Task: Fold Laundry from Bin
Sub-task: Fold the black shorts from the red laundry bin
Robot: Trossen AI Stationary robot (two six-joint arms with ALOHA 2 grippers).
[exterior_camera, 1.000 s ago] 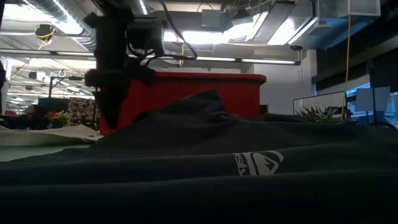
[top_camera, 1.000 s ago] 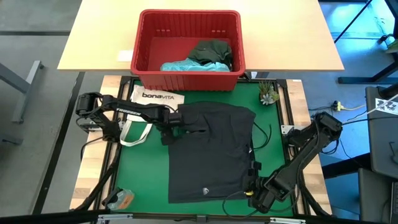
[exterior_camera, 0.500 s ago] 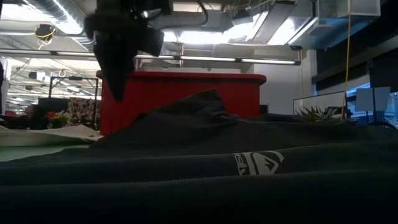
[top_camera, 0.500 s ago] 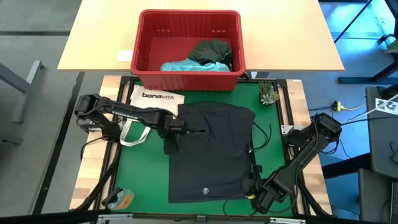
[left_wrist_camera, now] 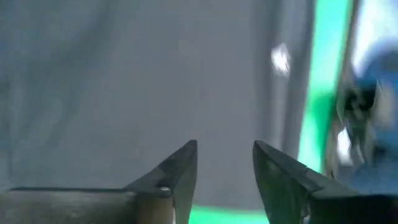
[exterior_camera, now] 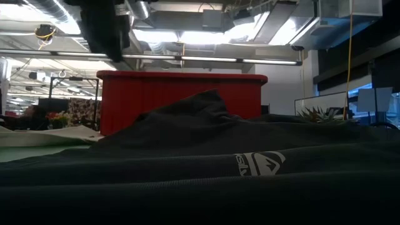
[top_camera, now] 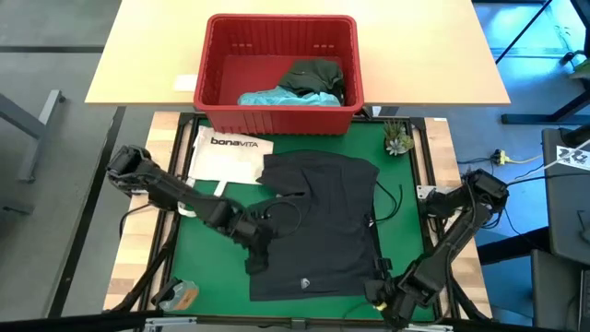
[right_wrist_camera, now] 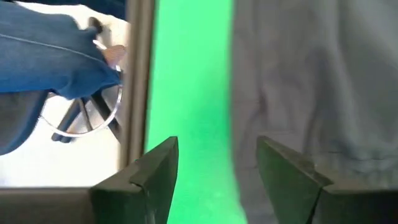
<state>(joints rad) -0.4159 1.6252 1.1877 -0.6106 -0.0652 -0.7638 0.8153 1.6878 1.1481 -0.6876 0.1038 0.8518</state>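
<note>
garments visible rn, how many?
3: dark grey garment spread on the green mat; turquoise one and dark green one in the red bin. More may be buried.

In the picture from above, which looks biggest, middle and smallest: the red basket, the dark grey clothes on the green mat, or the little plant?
1. Red basket and dark grey clothes: they cover about the same area, too close to rank.
2. White bag, if you count it.
3. Little plant, clearly smallest.
</note>
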